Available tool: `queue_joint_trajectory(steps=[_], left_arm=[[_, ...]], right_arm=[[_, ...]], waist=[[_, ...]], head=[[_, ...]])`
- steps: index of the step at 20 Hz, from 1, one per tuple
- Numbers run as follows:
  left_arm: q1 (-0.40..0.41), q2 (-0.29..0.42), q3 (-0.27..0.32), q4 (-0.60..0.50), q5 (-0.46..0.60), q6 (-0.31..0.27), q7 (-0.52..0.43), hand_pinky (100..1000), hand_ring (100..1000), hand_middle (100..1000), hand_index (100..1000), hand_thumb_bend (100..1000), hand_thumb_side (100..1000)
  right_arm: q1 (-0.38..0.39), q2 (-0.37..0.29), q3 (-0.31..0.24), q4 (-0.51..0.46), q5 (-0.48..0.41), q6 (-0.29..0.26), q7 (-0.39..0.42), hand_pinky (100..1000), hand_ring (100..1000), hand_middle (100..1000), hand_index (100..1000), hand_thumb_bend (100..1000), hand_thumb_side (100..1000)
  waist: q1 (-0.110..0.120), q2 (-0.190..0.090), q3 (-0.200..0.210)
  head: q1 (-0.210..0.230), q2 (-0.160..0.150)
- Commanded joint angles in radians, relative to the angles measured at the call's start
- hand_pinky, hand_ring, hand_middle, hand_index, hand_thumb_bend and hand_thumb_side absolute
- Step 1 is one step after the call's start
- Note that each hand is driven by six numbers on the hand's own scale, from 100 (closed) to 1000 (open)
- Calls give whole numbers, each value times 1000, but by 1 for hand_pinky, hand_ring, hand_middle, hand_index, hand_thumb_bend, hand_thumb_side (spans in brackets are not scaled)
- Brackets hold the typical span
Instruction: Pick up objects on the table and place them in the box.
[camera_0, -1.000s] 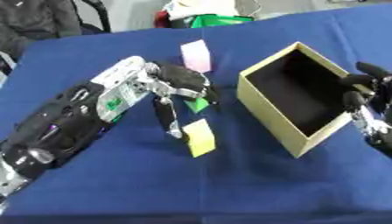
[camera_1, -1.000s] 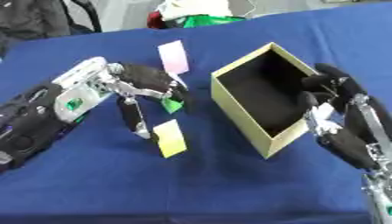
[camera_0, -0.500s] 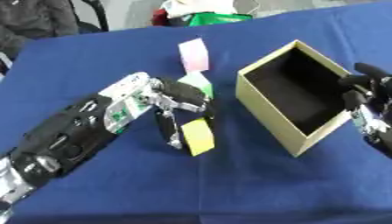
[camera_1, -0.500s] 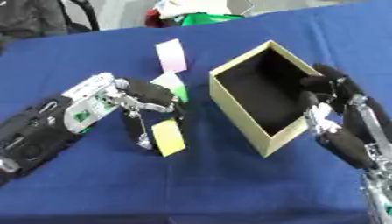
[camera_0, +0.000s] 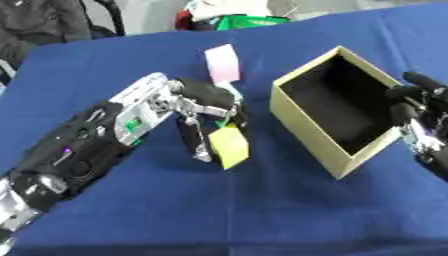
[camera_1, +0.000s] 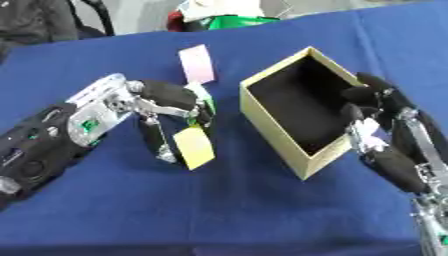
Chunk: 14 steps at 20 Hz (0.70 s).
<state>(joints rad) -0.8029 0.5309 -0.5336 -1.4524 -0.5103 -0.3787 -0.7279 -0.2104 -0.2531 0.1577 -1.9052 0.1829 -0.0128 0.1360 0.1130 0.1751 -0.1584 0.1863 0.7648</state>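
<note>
Pinching a yellow block (camera_0: 228, 145), the left robot hand (camera_0: 203, 100) curls beside the box (camera_0: 311, 127).

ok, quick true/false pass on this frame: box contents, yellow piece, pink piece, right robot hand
1. The box is empty. True; only its dark inside shows.
2. The left robot hand has its fingers round the yellow piece. True.
3. The pink piece lies inside the box. False; it lies on the blue cloth, beyond the left robot hand.
4. The right robot hand is holding the yellow piece. False; it rests at the box's right wall.
</note>
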Motion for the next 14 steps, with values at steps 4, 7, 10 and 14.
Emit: queue_joint_trajectory(steps=[4, 7, 10, 14], left_arm=[[-95, 30, 93, -14, -54, -124, -128, 777, 594, 449, 554, 424, 100], [-145, -6, 125, 30, -107, -110, -85, 781, 601, 457, 563, 432, 100], [-188, -55, 139, 90, -154, -112, -53, 788, 613, 473, 574, 436, 100], [-242, -136, 163, 184, -231, -138, 1, 793, 615, 490, 580, 441, 100]], right_arm=[[-5, -15, 1, -13, -5, -1, 6, 798, 930, 743, 944, 129, 564], [-6, -16, 1, -17, -6, -3, 4, 809, 930, 743, 944, 132, 560], [-10, -17, -4, -26, -6, -7, -14, 815, 954, 759, 934, 142, 543], [-10, -21, -23, -46, -2, -4, -101, 833, 981, 767, 926, 147, 523]], waist=[[-5, -24, -1], [-6, -28, -8], [-7, -30, -21], [-10, -32, -51]], head=[[-6, 5], [-4, 5], [-1, 5], [10, -3]])
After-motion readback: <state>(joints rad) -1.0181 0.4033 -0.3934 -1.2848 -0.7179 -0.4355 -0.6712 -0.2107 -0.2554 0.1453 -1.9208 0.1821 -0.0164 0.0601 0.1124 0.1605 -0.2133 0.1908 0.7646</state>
